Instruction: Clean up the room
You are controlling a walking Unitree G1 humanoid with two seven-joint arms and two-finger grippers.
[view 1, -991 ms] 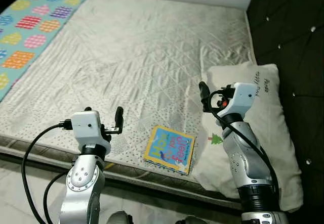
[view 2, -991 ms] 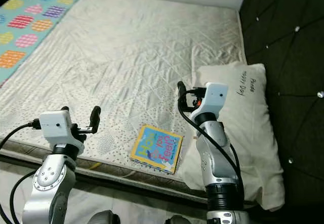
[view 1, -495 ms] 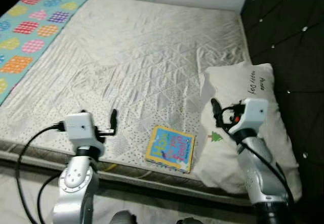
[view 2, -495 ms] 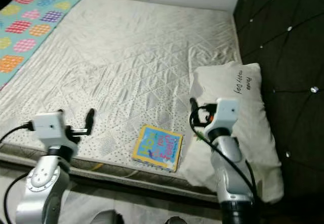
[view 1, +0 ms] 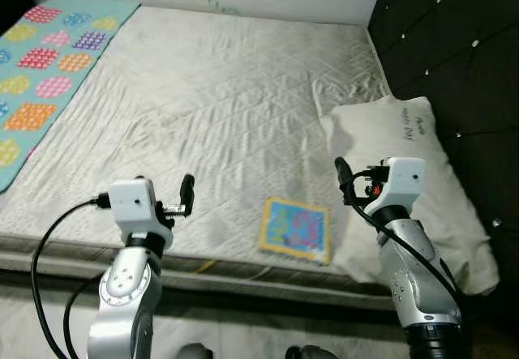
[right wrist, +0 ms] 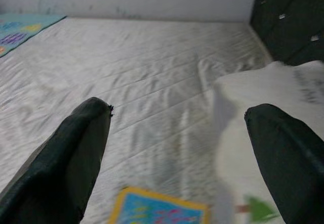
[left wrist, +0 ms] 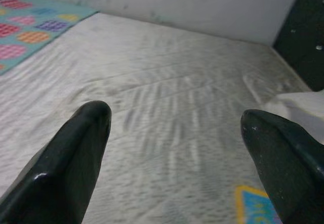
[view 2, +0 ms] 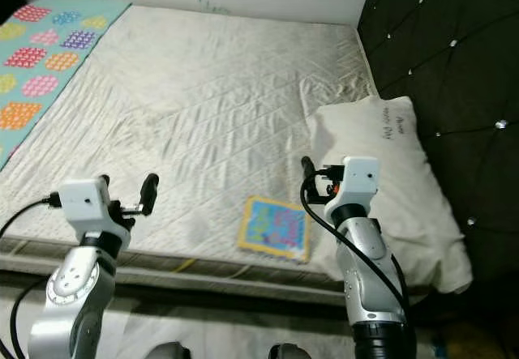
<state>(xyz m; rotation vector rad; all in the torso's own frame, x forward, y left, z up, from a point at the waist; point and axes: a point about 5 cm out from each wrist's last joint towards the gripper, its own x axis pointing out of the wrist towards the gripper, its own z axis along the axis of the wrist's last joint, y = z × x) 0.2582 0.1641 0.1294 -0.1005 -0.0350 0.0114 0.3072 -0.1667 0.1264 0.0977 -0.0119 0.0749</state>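
The bed (view 1: 219, 91) stretches away ahead of both pincers, its quilted cover soft and wrinkled, so anything flat on it will sink slightly and sit flush. At its far corner, well beyond the left pincer (left wrist: 174, 133), lies a teal blanket (view 1: 40, 59) with coloured patches. The white pillow (view 1: 405, 173) sits just beyond and outward of the right pincer (right wrist: 177, 133), against the dark padded headboard (view 1: 454, 43); it looks light and limp and could be pinched anywhere along an edge.

The children's book (view 1: 296, 229) lies flat near the bed's front edge, between the two pincers and nearer the right one, its corner close to or touching the pillow. It looks thin, stiff and light, with a glossy cover likely to slip. Lying flush, it offers little to grip from above; the edge nearest the mattress front seems the best hold, one finger sliding beneath.

Both pincers hover over the bed's front edge, released, fingers spread wide, grasping nothing.
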